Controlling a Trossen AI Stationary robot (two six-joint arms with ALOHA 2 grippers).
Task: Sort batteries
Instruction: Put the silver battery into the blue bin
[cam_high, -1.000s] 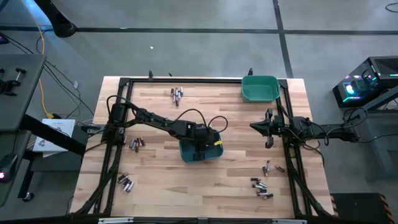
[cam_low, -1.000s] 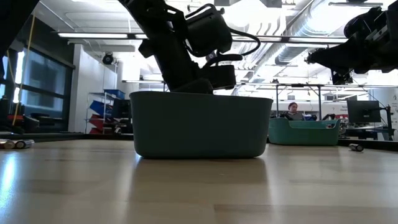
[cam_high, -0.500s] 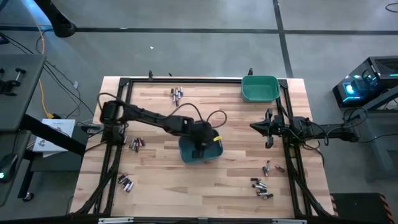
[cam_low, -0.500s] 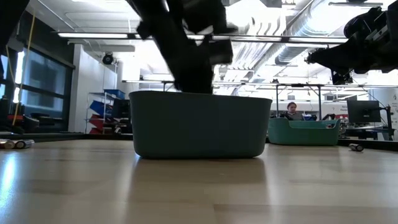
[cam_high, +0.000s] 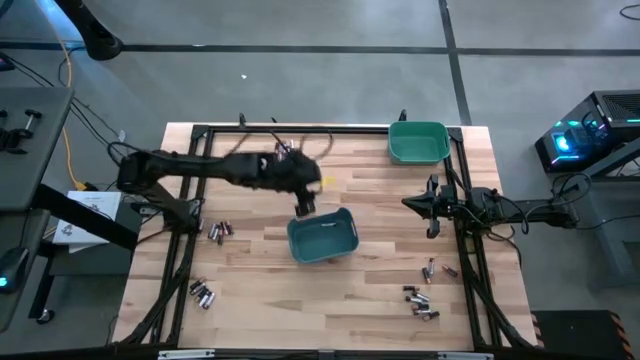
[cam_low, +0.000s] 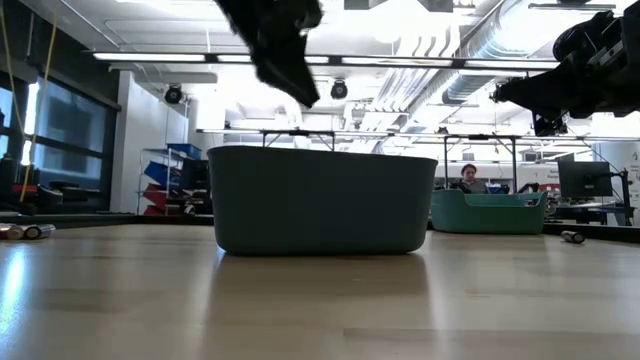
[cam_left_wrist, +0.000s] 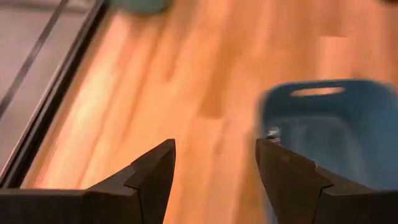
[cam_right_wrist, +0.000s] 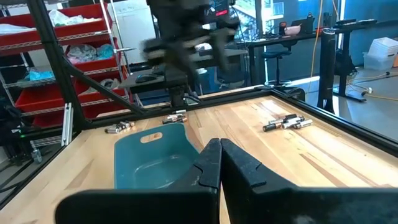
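The left gripper (cam_high: 304, 205) hangs above the wooden bench (cam_high: 380, 290), its fingers (cam_left_wrist: 152, 177) spread apart with nothing between them. Just ahead of the fingertips sits a dark teal bin (cam_high: 323, 236), and one small battery (cam_left_wrist: 272, 132) lies inside it by the far wall. More batteries are scattered over the bench: a cluster (cam_high: 285, 150) behind the left gripper near the far rail, a cluster (cam_high: 218, 231) by the left rail, a few (cam_high: 202, 293) at the near left corner, and a group (cam_high: 420, 298) at the near right. A green bin (cam_high: 417, 141) stands at the far right corner. The right gripper (cam_high: 432, 215) waits over the right rail, well apart from the teal bin, its fingers (cam_right_wrist: 208, 165) pressed together and empty.
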